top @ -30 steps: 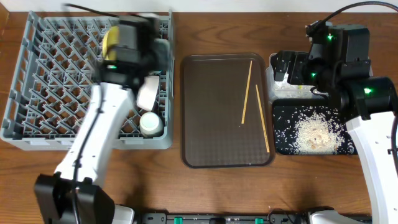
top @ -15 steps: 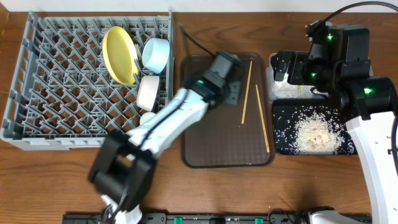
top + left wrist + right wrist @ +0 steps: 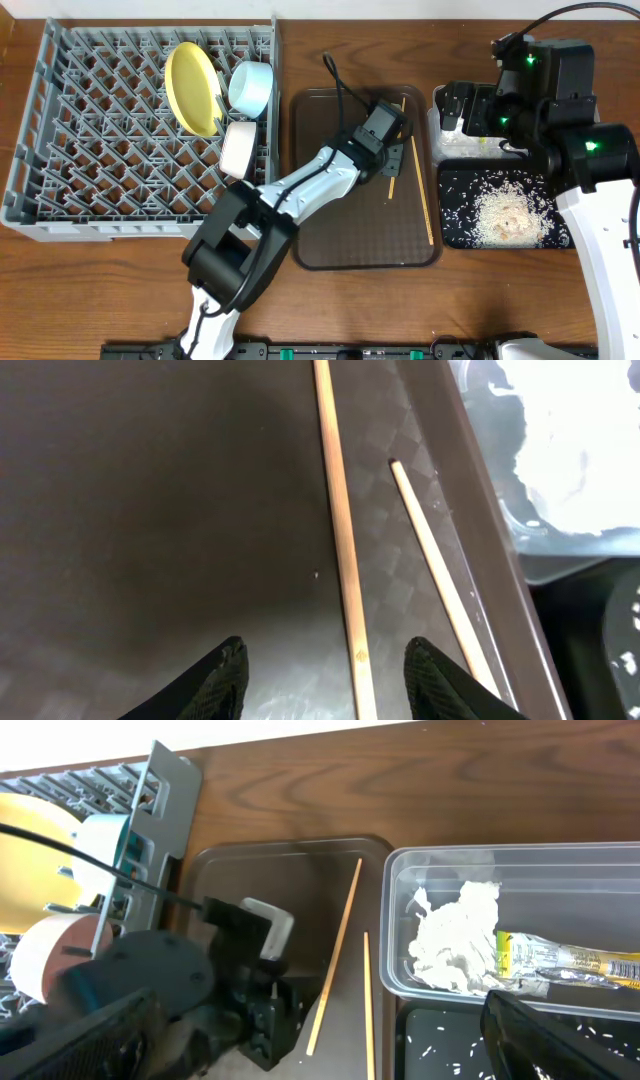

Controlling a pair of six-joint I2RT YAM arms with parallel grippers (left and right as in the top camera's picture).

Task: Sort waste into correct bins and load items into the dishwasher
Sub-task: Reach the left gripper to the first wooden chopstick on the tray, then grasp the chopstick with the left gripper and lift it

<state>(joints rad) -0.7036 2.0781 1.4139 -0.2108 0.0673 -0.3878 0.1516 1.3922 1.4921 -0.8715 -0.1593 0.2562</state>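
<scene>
Two wooden chopsticks lie on the brown tray (image 3: 330,225). My left gripper (image 3: 396,165) hangs low over the tray, open. The longer chopstick (image 3: 340,540) runs between its fingers, nearer the right one, and the second chopstick (image 3: 440,585) lies just outside that finger. The grey dish rack (image 3: 90,170) holds the yellow plate (image 3: 190,88), light blue bowl (image 3: 250,87) and white bowl (image 3: 238,148). My right gripper (image 3: 320,1055) stands wide open above the clear container (image 3: 400,910), which holds tissue (image 3: 455,945) and the wrapper (image 3: 560,960). Rice (image 3: 505,212) lies in the black tray (image 3: 455,235).
The left arm stretches diagonally from the table's front across the rack's corner and the brown tray. The clear container and black tray sit close together right of the brown tray. Bare wooden table (image 3: 330,310) runs along the front.
My left arm has swung from over the dish rack across to the brown tray, and its jaws have widened around the chopstick. The right arm has not moved.
</scene>
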